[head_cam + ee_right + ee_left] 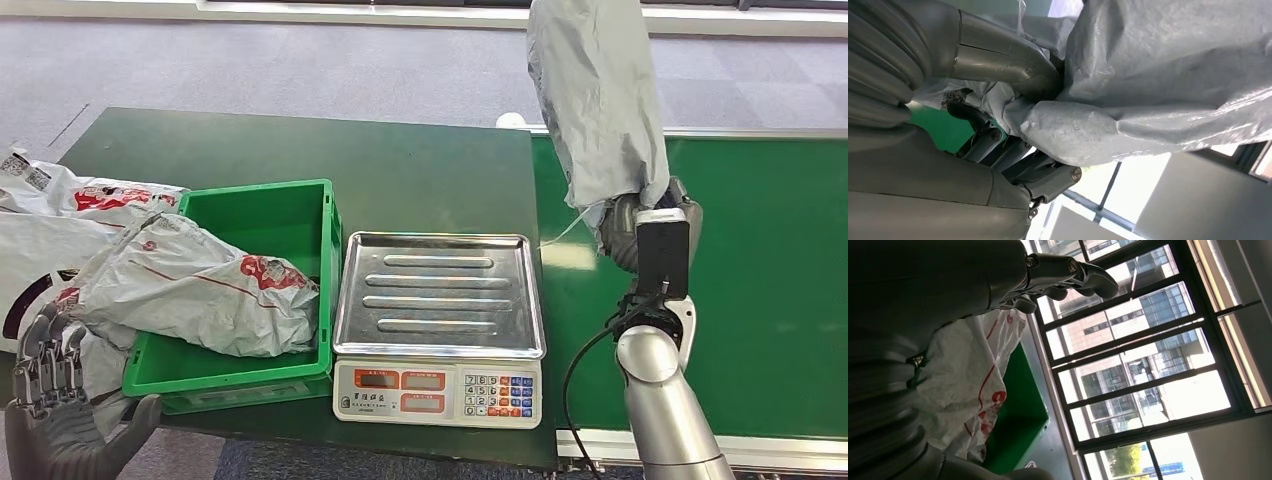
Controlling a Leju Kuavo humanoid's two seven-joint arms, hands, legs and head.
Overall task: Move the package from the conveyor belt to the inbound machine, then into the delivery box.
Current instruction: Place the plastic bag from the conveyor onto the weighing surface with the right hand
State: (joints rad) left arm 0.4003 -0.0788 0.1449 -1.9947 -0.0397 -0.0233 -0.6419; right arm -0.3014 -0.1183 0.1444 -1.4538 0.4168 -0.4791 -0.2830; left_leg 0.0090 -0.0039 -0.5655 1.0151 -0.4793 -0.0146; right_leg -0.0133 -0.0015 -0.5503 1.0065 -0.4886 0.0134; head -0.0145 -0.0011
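Green conveyor belt (pixel 770 300) right of dark green surface (pixel 400 170). Grey package (pixel 595 100) gripped at lower end by right hand (pixel 640 225), held upright above belt. Green crate (pixel 265 215) holds grey-and-red mail bags (pixel 200 290). Scale (pixel 438 330) tray bare. Left hand (pixel 50 380) empty, fingers apart.

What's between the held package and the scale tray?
Nothing visible. The right hand holds the grey package up over the conveyor belt; the scale's tray beside it is bare, and no object lies between them.
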